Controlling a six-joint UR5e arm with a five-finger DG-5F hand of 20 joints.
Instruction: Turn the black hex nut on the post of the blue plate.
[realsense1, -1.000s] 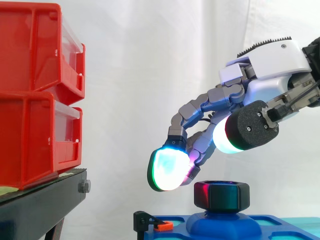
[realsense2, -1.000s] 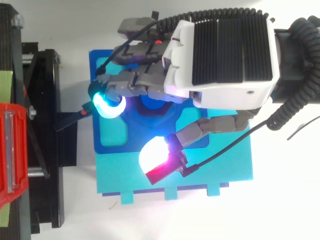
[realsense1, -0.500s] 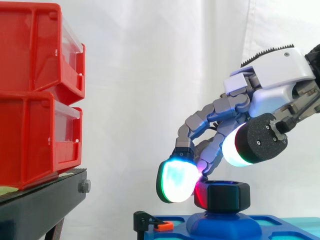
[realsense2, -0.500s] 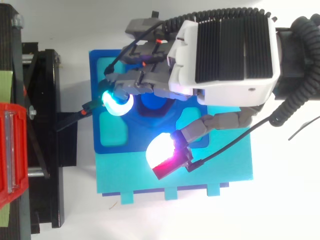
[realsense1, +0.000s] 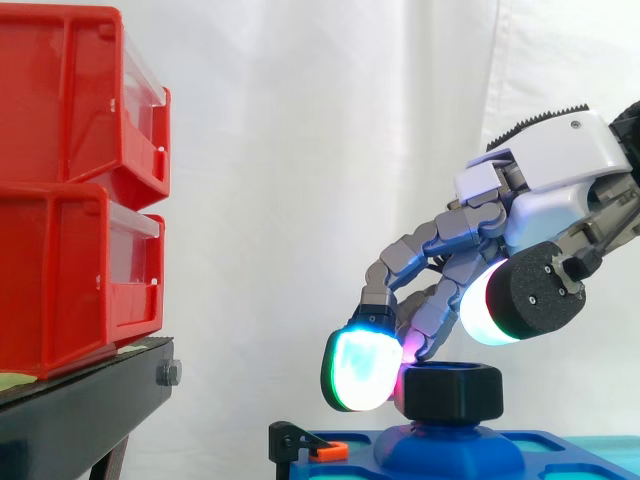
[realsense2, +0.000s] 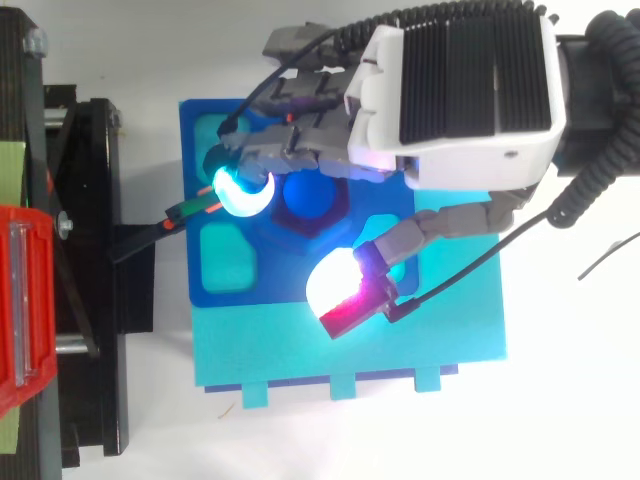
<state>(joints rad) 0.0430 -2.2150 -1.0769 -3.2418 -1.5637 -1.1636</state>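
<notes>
Thumb pad (realsense2: 335, 285) comes nearest to the side camera. It glows white and red and hangs above the nut's top edge, clear of it on the near side. From above, bare plate shows between this pad and the nut, so the thumb takes no part in the hold.

Behind it sits the nut (realsense1: 452, 391), black and six-sided, threaded on the post (realsense2: 306, 194). The post rises upright from a raised boss near the middle of the plate (realsense2: 190, 250).

The hand (realsense2: 470, 90) reaches in from the right, palm down and above the nut. Its fingers (realsense1: 358, 368) are curled down over the nut's left and far sides. The green-cyan pad rests against the nut's left flank, and a magenta pad behind it touches the top rim. I judge this a one-sided hooked hold on the nut, not a pinch.

The nut lies below the palm, between the curled fingers and the raised thumb, and its turning axis runs straight up the post. Any turn must sweep around that upright line. With contact on one side only, the pads could slip off a flat. Lowering the thumb inward onto the near face would likely steady it.

Further left, well apart, stand the red bins (realsense1: 70, 200) on the stand (realsense1: 80, 410), with the curtain (realsense1: 300, 150) behind.
</notes>
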